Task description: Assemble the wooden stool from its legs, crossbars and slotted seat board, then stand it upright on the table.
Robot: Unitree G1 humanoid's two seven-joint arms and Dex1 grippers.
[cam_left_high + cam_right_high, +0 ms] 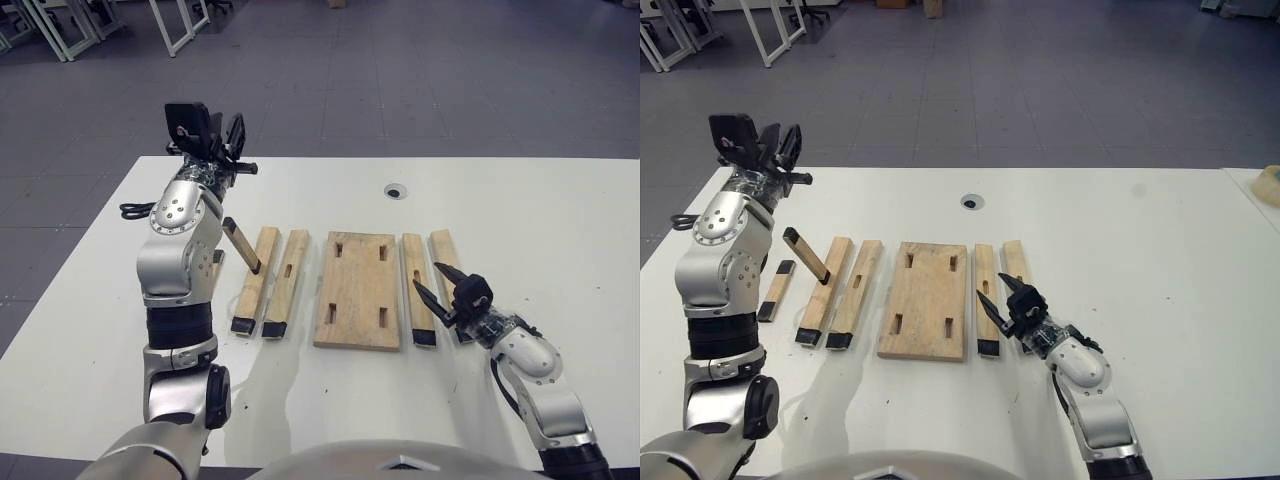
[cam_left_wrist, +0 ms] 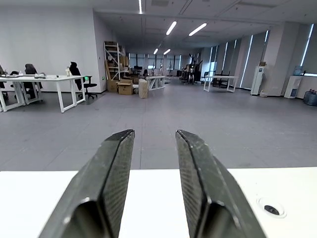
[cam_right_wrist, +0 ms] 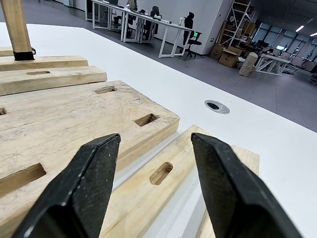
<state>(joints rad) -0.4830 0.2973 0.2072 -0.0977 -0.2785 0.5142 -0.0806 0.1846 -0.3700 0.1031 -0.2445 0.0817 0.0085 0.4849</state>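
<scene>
Just right of the flat, pale wooden slotted seat board [image 1: 357, 290], the right gripper [image 1: 426, 275] hangs open over a black-footed wooden leg [image 1: 411, 255] — the left gripper [image 2: 154, 135], raised beyond the board's left, gapes too.

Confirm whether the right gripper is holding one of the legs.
No, the right gripper is open and empty, hovering over a leg lying flat.

Silver rounded arm shells [image 1: 180, 240], black joint bands [image 1: 180, 325], black cables [image 1: 503, 383], tapered matte-black fingers [image 3: 74, 198]
</scene>
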